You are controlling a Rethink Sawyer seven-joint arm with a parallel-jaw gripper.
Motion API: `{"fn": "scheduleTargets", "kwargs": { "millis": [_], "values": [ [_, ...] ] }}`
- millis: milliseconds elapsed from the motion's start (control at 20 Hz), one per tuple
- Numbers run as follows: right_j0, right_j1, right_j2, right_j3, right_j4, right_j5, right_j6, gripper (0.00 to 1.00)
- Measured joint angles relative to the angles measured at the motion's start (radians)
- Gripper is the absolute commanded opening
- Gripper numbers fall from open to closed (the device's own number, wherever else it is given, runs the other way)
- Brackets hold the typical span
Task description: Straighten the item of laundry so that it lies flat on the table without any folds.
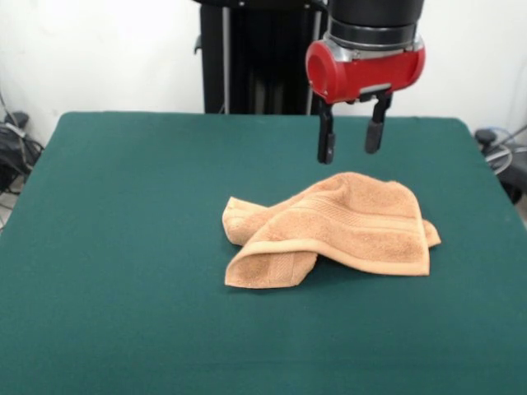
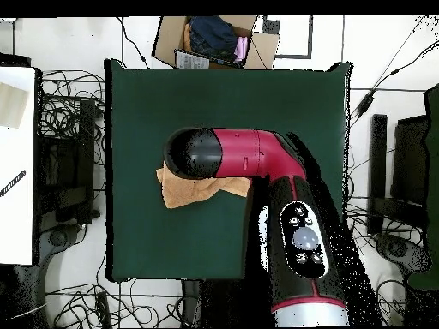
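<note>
The gripper [image 1: 350, 140] hangs from the red wrist housing of the arm [image 2: 257, 154] with its two black fingers [image 1: 327, 136] pointing straight down and set apart, nothing between them. The fingertips sit clear of the cloth — a strip of green surface shows between them and the item of laundry [image 1: 333, 230] in the front view, so no contact is made. The item of laundry lies directly below and slightly forward of the gripper, toward the camera in the front view, on the table [image 1: 123, 247]. It is not flat: the orange-tan terry is bunched, with a raised hump under the gripper, a ribbed band running across its upper face, and one corner folded under itself at the side of the pile lying to the picture's left of the gripper. A hemmed edge curves along the front of the pile, and a small corner pokes out at the opposite side. In the overhead view the arm reaches across the table from the base side, and its black and red end covers much of the item of laundry [image 2: 184, 193] — only a tan portion shows beside and beneath the wrist. Off the table's far edge from the base, an open cardboard box [image 2: 214, 41] holds dark items.
</note>
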Motion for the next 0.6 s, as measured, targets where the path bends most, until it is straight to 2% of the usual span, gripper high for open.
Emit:
{"fn": "scheduleTargets", "kwargs": {
  "millis": [600],
  "values": [
    [0.029, 0.000, -0.039, 0.000, 0.019, 0.000, 0.000, 1.00]
  ]
}}
